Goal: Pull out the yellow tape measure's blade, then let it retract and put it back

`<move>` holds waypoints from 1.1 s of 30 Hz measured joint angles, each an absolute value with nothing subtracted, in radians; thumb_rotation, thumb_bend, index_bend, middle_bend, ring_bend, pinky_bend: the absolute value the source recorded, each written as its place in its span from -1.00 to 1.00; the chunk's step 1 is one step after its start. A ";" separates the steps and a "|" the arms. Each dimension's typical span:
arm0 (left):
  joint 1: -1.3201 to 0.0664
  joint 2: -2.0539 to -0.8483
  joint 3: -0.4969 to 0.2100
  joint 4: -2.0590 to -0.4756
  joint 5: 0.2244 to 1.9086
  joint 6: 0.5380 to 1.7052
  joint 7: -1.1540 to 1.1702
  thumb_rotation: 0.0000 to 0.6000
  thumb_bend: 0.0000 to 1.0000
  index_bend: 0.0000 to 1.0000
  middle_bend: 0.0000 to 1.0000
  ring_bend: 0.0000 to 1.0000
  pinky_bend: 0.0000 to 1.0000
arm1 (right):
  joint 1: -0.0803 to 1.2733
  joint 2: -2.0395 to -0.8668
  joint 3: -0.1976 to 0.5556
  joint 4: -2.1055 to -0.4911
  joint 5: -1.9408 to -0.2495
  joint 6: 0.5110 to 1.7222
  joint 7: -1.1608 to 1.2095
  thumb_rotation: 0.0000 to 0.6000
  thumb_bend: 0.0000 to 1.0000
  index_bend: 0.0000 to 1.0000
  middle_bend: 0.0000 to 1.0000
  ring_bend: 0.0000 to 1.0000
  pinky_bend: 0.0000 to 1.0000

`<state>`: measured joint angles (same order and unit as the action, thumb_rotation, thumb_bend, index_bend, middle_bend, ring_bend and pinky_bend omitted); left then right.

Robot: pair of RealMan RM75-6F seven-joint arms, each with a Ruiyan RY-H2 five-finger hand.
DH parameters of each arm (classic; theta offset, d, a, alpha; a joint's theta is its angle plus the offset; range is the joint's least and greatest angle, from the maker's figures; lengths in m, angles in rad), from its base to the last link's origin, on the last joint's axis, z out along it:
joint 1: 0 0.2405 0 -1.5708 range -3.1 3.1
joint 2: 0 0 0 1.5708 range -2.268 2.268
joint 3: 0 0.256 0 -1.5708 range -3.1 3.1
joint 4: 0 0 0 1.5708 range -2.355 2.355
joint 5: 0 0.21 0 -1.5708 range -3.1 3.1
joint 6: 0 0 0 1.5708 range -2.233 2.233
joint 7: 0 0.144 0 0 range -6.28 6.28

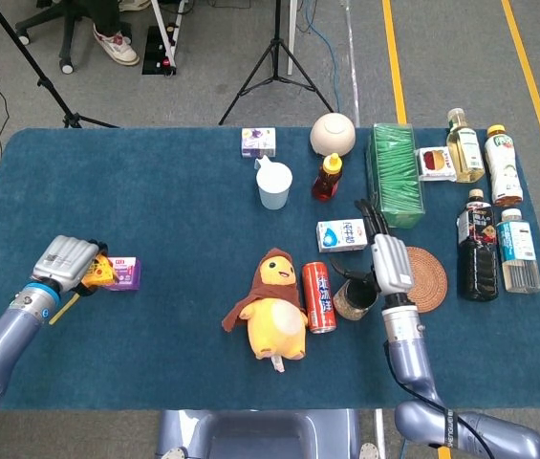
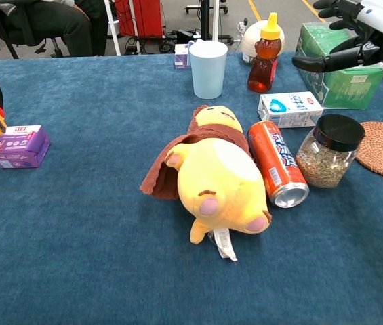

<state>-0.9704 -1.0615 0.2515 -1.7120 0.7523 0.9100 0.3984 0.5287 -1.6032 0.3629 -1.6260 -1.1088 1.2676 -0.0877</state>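
Fingers of left hand [image 1: 67,260] curled around yellow tape measure [image 1: 100,273]; right hand [image 1: 391,263] spread, empty.

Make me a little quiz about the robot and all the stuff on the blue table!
1. True or false: the left hand holds the yellow tape measure.
2. What lies right beside the plush toy? A) red soda can B) honey bottle C) purple box
3. Fill in: the glass jar has a ___ lid.

Key: 1 true; 2 A; 3 black.
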 measured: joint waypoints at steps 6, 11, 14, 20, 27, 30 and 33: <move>-0.963 -1.106 0.208 -1.669 0.734 0.883 0.432 1.00 -0.31 0.21 -0.04 -0.17 0.00 | 0.524 -1.598 0.362 -1.630 -1.104 1.269 -0.085 0.46 -0.44 -1.00 -0.89 -0.85 -0.60; -0.968 -1.120 0.190 -1.667 0.697 0.848 0.473 1.00 -0.35 0.11 -0.15 -0.46 -0.12 | 0.520 -1.593 0.363 -1.633 -1.100 1.269 -0.075 0.45 -0.44 -1.00 -0.89 -0.85 -0.59; -0.972 -1.122 0.185 -1.669 0.678 0.830 0.487 1.00 -0.41 0.00 -0.31 -0.65 -0.25 | 0.519 -1.590 0.364 -1.634 -1.100 1.268 -0.070 0.45 -0.44 -1.00 -0.89 -0.84 -0.59; -0.971 -1.123 0.174 -1.670 0.657 0.825 0.505 1.00 -0.49 -0.28 -0.63 -0.95 -0.44 | 0.518 -1.587 0.365 -1.636 -1.100 1.264 -0.057 0.45 -0.44 -1.00 -0.89 -0.83 -0.58; -0.962 -1.122 0.151 -1.671 0.664 0.825 0.504 1.00 -0.54 -0.44 -0.83 -1.00 -0.56 | 0.519 -1.586 0.365 -1.636 -1.098 1.260 -0.049 0.45 -0.43 -1.00 -0.89 -0.83 -0.58; -0.958 -1.121 0.143 -1.673 0.673 0.824 0.501 1.00 -0.54 -0.48 -0.89 -1.00 -0.61 | 0.519 -1.584 0.366 -1.637 -1.099 1.261 -0.049 0.46 -0.43 -1.00 -0.89 -0.82 -0.57; -0.951 -1.119 0.137 -1.676 0.687 0.824 0.499 1.00 -0.56 -0.55 -0.97 -1.00 -0.68 | 0.518 -1.583 0.367 -1.638 -1.099 1.262 -0.046 0.45 -0.43 -1.00 -0.89 -0.82 -0.57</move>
<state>-0.9512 -1.1185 0.1367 -1.6759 0.6866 0.8236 0.4990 0.5184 -1.5825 0.3673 -1.6380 -1.0986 1.2625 -0.0465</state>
